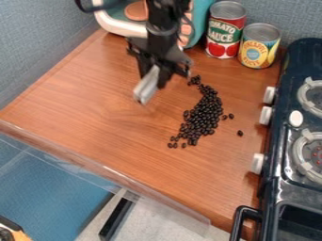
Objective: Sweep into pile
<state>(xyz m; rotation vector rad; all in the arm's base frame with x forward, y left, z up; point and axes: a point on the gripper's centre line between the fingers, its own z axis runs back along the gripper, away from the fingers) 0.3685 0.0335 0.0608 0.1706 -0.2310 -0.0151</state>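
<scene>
**Dark beans spread wide, pale sweeper at the ready!**

Here are the dark beans (202, 114), a ragged band on the wooden counter (94, 99), strays towards the stove (286, 146). Light, hard, likely to roll: no pinching these, push low and gently from the outer edges. Up and left in view, the gripper (155, 77) has its fingers closed around the upper end of a stiff-looking pale grey piece (146, 88), the right place to hold it.

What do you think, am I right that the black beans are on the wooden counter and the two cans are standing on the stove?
Not quite: the camera view shows the two cans standing on the wooden counter, not on the stove. The black beans are on the counter, like you said.
</scene>
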